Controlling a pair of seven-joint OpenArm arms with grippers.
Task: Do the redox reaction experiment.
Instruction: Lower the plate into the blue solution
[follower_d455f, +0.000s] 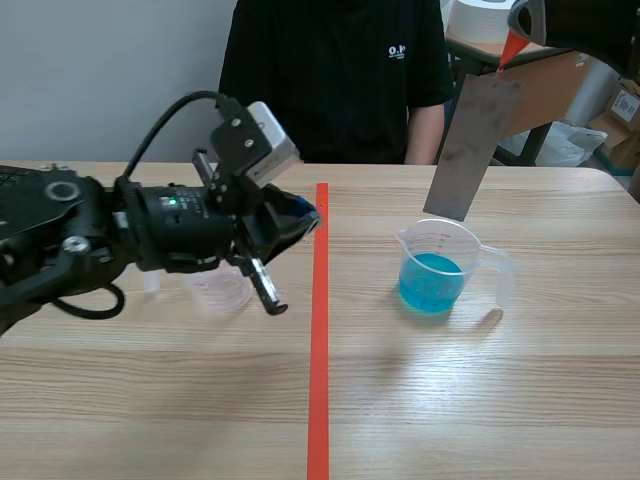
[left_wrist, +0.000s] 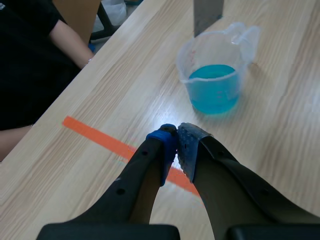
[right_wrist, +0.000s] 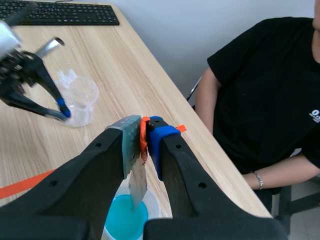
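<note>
My right gripper (right_wrist: 145, 131) is shut on the orange-tabbed top of a grey metal plate (follower_d455f: 468, 140). It holds the plate high at the back right, tilted, with the lower edge at the rim of a clear beaker (follower_d455f: 437, 268) of blue liquid (right_wrist: 124, 220). I cannot tell whether the plate (right_wrist: 137, 181) touches the liquid. My left gripper (left_wrist: 176, 144) is shut on nothing and hovers over the orange tape line, pointing at the beaker (left_wrist: 216, 75) from the left. The left gripper (follower_d455f: 303, 214) is well apart from the beaker.
An empty clear cup (follower_d455f: 222, 291) stands under the left arm, left of the tape line (follower_d455f: 319, 400). A person in a black shirt (follower_d455f: 330, 80) sits across the table. A keyboard (right_wrist: 60, 13) lies at the far left.
</note>
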